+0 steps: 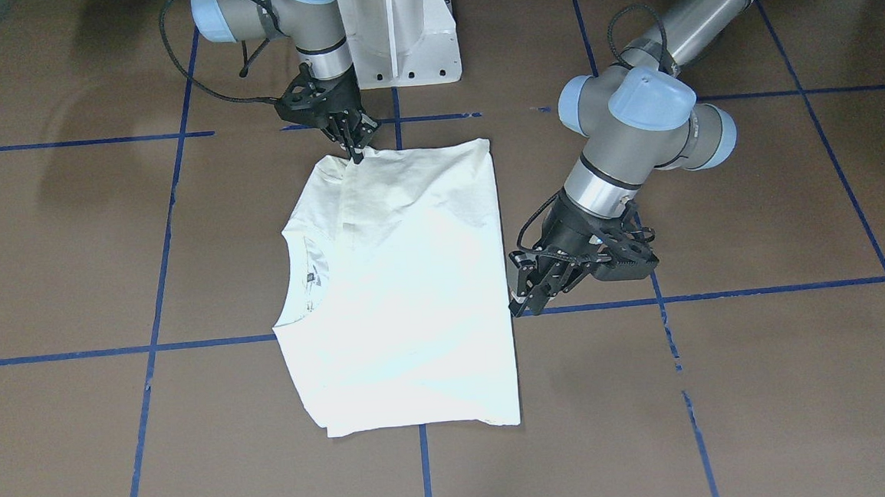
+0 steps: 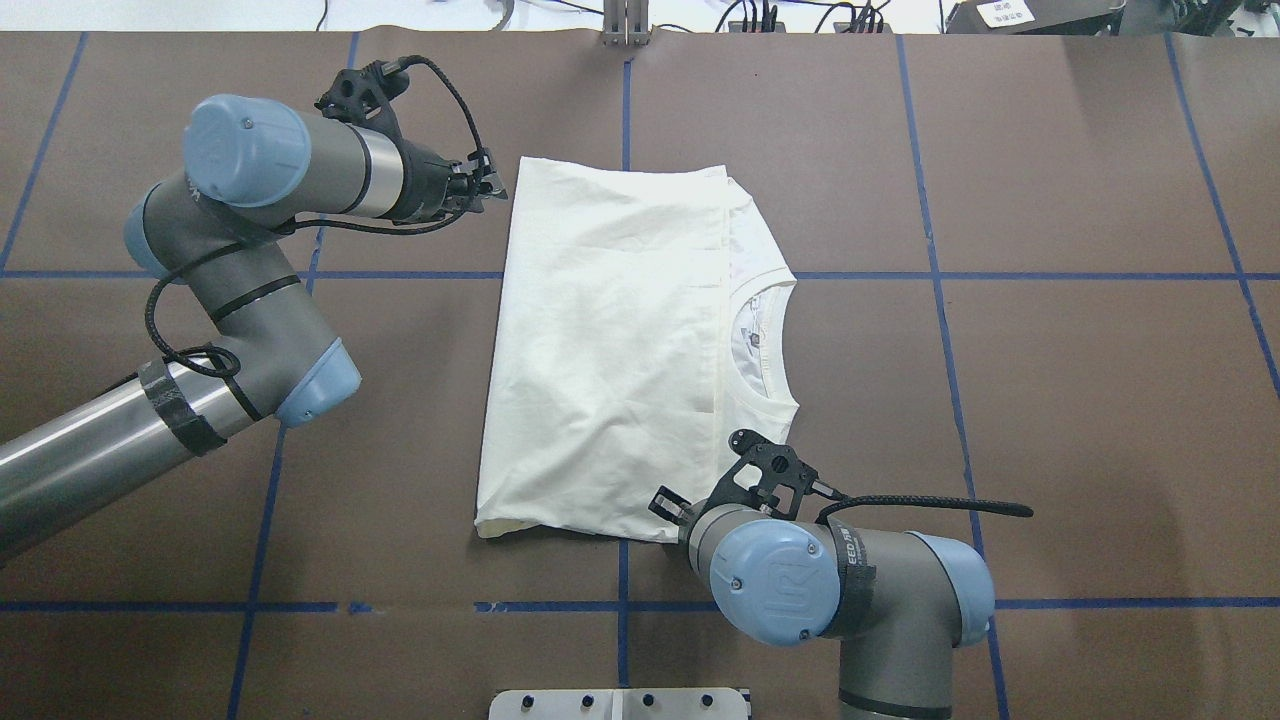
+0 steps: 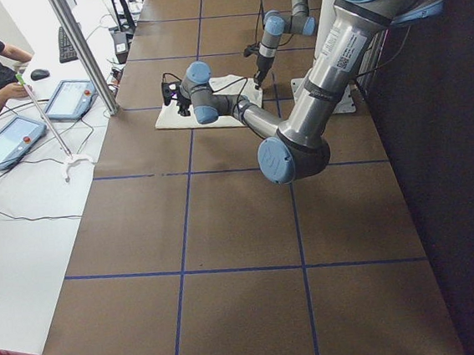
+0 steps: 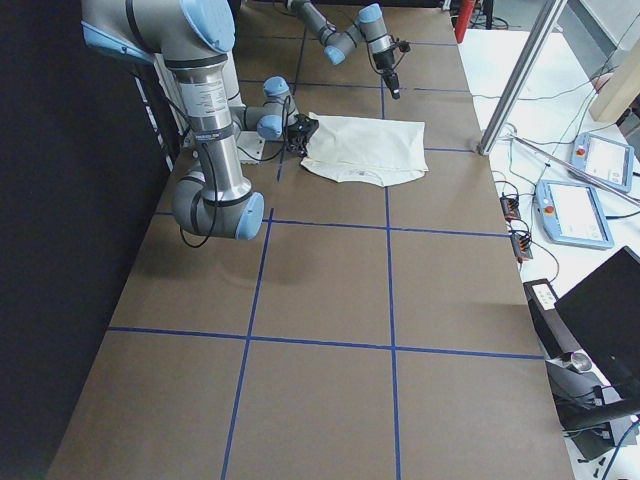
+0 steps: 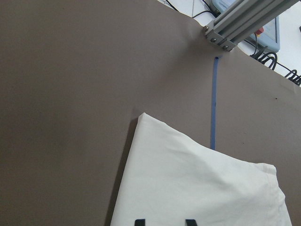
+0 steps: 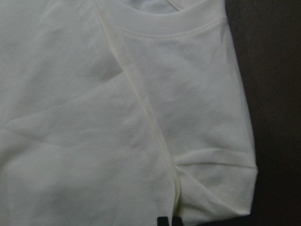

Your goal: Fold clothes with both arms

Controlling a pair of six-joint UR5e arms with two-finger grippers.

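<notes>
Lying flat mid-table, the T-shirt is already folded into a compact rectangle, with the sleeves tucked in and the collar showing at one side. The right gripper pinches a ridge of cloth at the shirt's edge, and the left gripper is spread just beside another edge. I judge that perhaps one last fold remains.
</notes>
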